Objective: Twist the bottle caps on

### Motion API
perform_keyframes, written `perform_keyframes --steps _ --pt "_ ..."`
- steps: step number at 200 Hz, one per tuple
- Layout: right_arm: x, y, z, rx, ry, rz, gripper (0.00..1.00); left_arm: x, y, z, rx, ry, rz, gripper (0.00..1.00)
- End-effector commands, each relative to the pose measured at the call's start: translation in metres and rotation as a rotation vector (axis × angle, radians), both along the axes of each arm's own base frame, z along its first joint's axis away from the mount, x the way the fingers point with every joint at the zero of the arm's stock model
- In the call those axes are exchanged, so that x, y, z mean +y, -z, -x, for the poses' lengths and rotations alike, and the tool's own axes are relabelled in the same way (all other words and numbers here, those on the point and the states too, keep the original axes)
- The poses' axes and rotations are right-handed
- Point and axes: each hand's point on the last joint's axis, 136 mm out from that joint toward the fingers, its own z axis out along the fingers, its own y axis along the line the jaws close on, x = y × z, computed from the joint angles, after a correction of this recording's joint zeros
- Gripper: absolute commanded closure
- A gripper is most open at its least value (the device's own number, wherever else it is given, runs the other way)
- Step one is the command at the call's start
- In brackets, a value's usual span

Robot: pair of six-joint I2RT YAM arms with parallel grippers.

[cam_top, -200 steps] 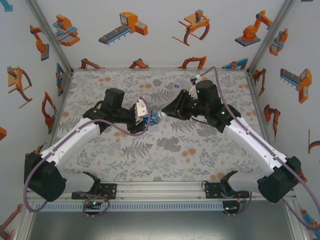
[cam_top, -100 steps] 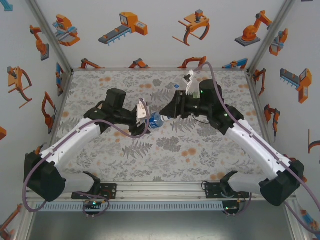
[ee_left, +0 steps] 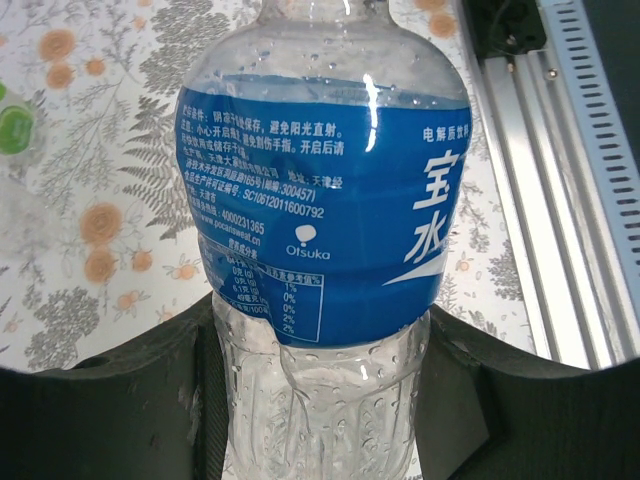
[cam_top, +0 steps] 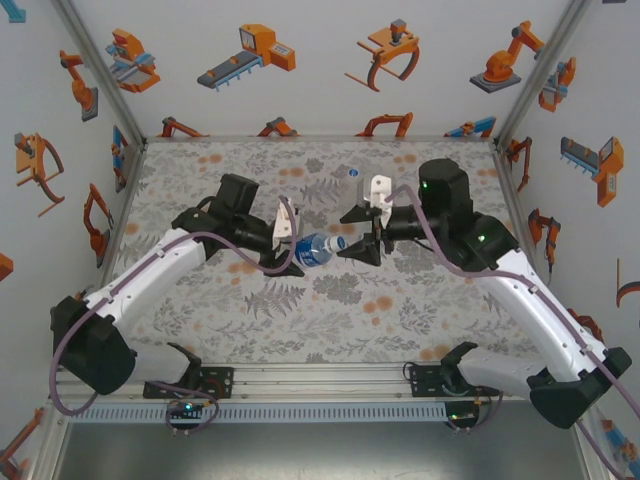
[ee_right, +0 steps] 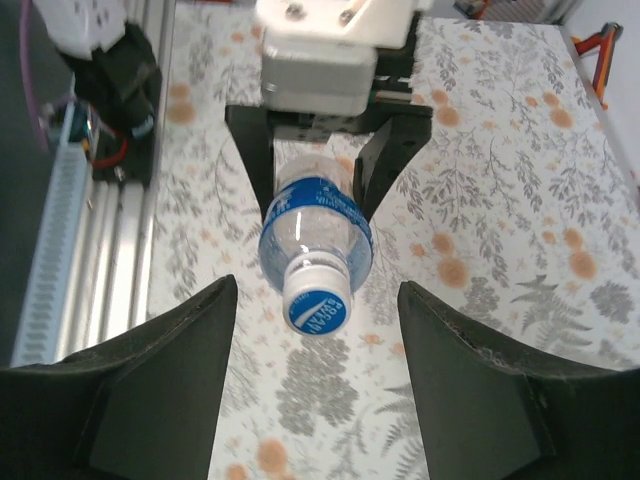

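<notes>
**A:** So, what can you read on the bottle (cam_top: 316, 247)?

**B:** The left wrist view gives most of it. The blue label (ee_left: 330, 230) says "Otsuka" in white under a small drop mark. Above that are lines of fine white Chinese print, a web line starting "www.pocari", the digits 4000231365, and below the name is a small table of percentages. At 3 o'clock on the label, two large white characters run off round the curve.

**A:** And the cap (ee_right: 318, 302)?

**B:** It has a white rim and a blue top with white lettering. It looks like "POCARI", but it is too small to be sure. It sits on the neck and faces the right wrist camera.

**A:** Where is the bottle?

**B:** It is held over the middle of the table (cam_top: 330, 320), nearly level, with the neck towards 3 o'clock in the top view. The left claw (cam_top: 297, 250) is clamped on its clear lower body. Water beads cling inside the plastic.

**A:** And the right claw (cam_top: 355, 235)?

**B:** It is at 3 o'clock of the cap, spread wide. In its own view the dark fingers (ee_right: 150, 390) stand at 7 and 5 o'clock of the cap, apart from it.

**A:** Anything else around?

**B:** A metal rail (ee_left: 560, 200) runs at 3 o'clock in the left wrist view. A blurred green blob (ee_left: 10, 128) sits at the 9 o'clock edge. A small clear item (cam_top: 347, 174) stands at 1 o'clock of the bottle towards the back, too small to tell what it is. In the right wrist view, the left claw's white block and black fingers hide the bottle's base.
</notes>
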Motion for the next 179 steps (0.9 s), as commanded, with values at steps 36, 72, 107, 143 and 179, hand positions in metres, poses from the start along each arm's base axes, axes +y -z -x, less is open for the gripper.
perform_keyframes --steps 36,72,107,143,179 --pt "-0.003 0.026 0.015 -0.177 -0.143 0.07 0.44 -0.003 -0.007 0.015 0.051 0.091 0.006 1.0" --pt "0.001 0.026 0.017 -0.174 -0.166 0.054 0.52 -0.004 -0.007 0.018 0.057 0.105 0.004 1.0" --pt "0.005 0.028 0.019 -0.155 -0.196 0.042 0.56 -0.004 -0.006 0.02 0.058 0.111 0.002 1.0" --pt "0.007 0.035 0.02 -0.128 -0.208 0.055 0.62 -0.004 -0.005 0.019 0.063 0.113 0.001 1.0" --pt "0.005 0.038 0.016 -0.119 -0.162 0.067 0.77 -0.005 -0.007 0.018 0.06 0.113 0.002 1.0"
